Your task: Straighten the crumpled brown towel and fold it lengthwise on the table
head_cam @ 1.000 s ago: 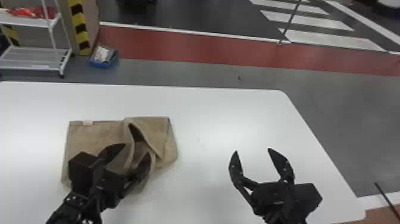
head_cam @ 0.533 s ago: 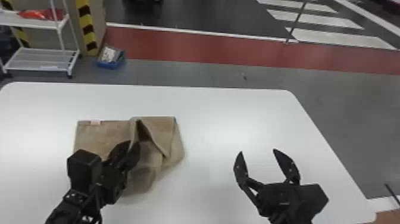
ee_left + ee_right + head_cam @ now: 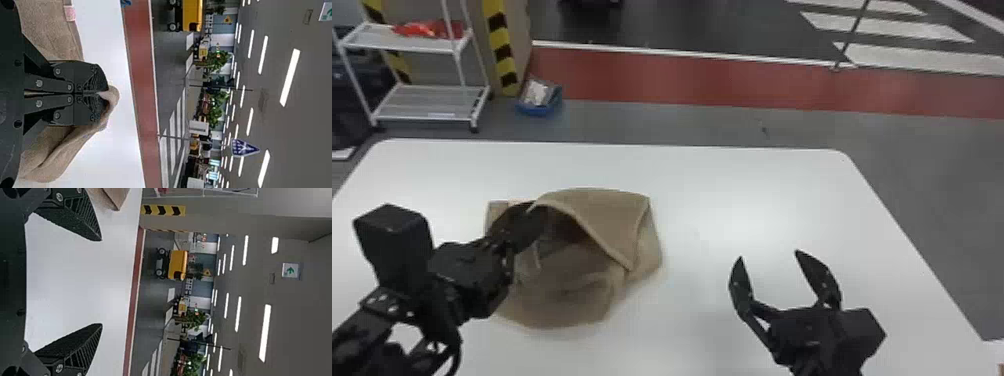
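The brown towel lies crumpled on the left half of the white table, its upper layer lifted into a fold. At the fold's left end is my left gripper. In the left wrist view, the left gripper is shut on a raised edge of the towel, and cloth drapes down on both sides. My right gripper stands open above the table, to the right of the towel and apart from it. The right wrist view shows the right gripper with nothing between its fingers, and a towel corner beyond one finger.
The white table extends under both arms, with its far edge and rounded corners in view. Behind it on the floor are a white shelf rack and a blue bin.
The left gripper has closed on the towel and lifted its edge, raising the upper layer into a tented fold. The right gripper has kept its open pose.
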Action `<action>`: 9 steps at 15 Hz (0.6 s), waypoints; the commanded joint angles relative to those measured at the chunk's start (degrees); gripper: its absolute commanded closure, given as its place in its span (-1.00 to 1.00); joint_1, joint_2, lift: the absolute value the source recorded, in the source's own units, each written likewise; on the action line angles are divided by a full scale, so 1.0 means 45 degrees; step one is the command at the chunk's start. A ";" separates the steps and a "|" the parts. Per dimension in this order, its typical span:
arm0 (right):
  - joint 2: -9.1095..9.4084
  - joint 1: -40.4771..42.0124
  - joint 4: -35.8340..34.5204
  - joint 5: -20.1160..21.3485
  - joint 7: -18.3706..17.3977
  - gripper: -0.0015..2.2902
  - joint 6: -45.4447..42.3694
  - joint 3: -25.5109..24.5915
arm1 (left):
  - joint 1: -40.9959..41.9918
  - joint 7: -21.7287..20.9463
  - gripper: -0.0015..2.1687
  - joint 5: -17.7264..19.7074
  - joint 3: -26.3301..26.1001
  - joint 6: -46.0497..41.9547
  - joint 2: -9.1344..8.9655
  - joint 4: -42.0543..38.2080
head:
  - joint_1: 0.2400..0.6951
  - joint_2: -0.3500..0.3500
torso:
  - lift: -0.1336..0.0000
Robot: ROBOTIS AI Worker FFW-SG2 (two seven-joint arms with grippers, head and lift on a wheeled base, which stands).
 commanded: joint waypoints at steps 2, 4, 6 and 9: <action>0.0012 -0.0696 0.0480 0.1483 0.0671 -0.90 0.0654 0.0807 | 0.0262 -0.0219 0.76 0.0573 0.0682 0.1154 0.0069 -0.1195 | 1.00 -0.26 | -0.80; 0.0012 -0.1204 0.0949 0.2030 0.0807 -0.90 0.1396 0.1256 | 0.0379 -0.0395 0.76 0.0944 0.1053 0.1897 0.0069 -0.1898 | 1.00 -0.13 | -0.80; 0.0012 -0.1946 0.1789 0.2401 0.1061 -0.90 0.2411 0.1568 | 0.0301 -0.0961 0.76 0.1413 0.1951 0.2678 0.0069 -0.2211 | 1.00 0.00 | -0.80; 0.0012 -0.2825 0.2961 0.2362 0.1100 -0.90 0.2568 0.1822 | 0.0243 -0.1664 0.76 0.1862 0.3494 0.3225 0.0362 -0.2074 | 1.00 0.13 | -0.80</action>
